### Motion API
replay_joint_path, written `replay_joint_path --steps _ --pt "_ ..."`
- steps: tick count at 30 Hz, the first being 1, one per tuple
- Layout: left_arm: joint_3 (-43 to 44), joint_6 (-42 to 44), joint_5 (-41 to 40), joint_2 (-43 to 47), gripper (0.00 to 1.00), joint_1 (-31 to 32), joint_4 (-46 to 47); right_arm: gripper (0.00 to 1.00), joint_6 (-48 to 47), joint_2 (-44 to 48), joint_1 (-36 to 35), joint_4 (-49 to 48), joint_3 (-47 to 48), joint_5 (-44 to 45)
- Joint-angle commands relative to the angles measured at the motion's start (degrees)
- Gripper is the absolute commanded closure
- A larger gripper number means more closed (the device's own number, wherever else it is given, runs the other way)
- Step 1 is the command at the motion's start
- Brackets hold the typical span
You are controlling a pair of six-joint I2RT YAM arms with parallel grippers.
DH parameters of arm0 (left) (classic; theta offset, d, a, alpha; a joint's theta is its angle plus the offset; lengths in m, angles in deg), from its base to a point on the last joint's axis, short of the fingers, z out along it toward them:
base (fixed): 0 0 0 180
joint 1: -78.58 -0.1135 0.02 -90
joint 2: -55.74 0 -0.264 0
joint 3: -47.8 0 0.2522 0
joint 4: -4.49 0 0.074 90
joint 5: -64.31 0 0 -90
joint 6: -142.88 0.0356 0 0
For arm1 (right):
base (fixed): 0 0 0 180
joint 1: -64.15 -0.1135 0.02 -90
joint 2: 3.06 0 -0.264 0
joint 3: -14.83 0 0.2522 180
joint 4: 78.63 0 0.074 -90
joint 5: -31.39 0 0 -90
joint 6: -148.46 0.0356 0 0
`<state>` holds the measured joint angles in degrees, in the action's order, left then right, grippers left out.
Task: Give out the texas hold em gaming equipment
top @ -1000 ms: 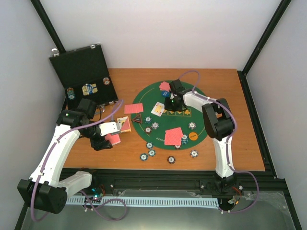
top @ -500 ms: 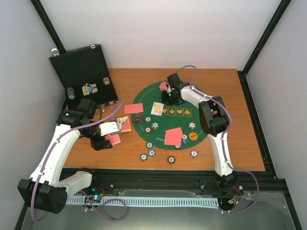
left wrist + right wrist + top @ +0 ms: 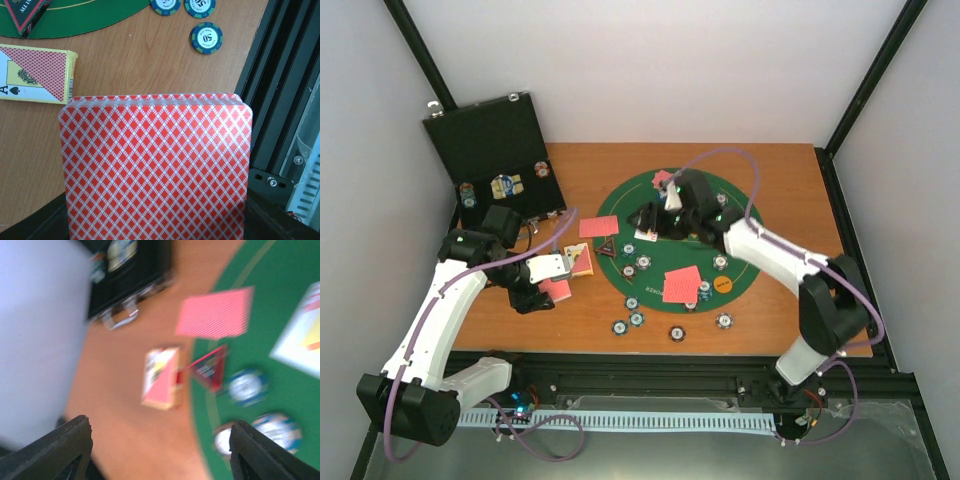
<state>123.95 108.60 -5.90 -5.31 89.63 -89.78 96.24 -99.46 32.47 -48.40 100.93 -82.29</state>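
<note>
Wood is the tabletop point(image 3: 790, 200) that carries everything you are working with. On it lies the round green mat point(image 3: 620, 205). At the far left corner stands the black case point(image 3: 485, 140), lid up, with a few chips point(image 3: 468, 192) in its tray.

Your left arm point(image 3: 450, 300) reaches over the tabletop left of the mat. Its jaws are closed on a deck point(image 3: 155, 170) of red-backed cards, gripped at its two sides, back toward the wrist camera. Your right arm point(image 3: 770, 250) stretches across the mat. Its jaws stand wide apart with nothing between them, over the mat's far left part, and that wrist view is blurred.

A card box point(image 3: 35, 74) lies on the tabletop just beside the held deck, between it and the mat. A pile point(image 3: 682, 284) of red-backed cards rests on the mat's near right part. A row of red cards point(image 3: 598, 227) straddles the mat's left rim, and a face-up card point(image 3: 647, 228) lies near the right jaws. The triangle marker point(image 3: 608, 247) sits at the mat's left rim. An orange button point(image 3: 723, 284) lies on the mat just right of the pile. More chips are scattered on the mat, and four lie on the tabletop off its near edge.
</note>
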Motion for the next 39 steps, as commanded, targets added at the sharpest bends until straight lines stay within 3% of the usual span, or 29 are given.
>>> replay_joint_path --steps 1,4,10,21,39 --pt "0.01 0.96 0.16 0.85 0.73 0.28 1.37 0.24 10.53 6.48 -7.91 -14.82 -11.83 -7.31" --pt "0.23 0.54 0.45 0.93 0.73 0.24 1.50 0.23 15.40 9.50 -12.63 -22.18 -17.80 -7.87" --pt "0.13 -0.25 0.71 0.32 0.72 0.24 2.13 0.23 18.53 10.92 -19.39 -27.98 -19.53 -6.72" --pt "0.71 -0.53 0.83 0.93 0.73 0.23 2.03 0.23 23.08 2.15 -26.48 -37.51 -16.66 -8.14" --pt "1.92 -0.62 0.96 0.98 0.72 0.24 0.69 0.23 26.85 -4.03 -29.63 -44.86 -11.64 -9.35"
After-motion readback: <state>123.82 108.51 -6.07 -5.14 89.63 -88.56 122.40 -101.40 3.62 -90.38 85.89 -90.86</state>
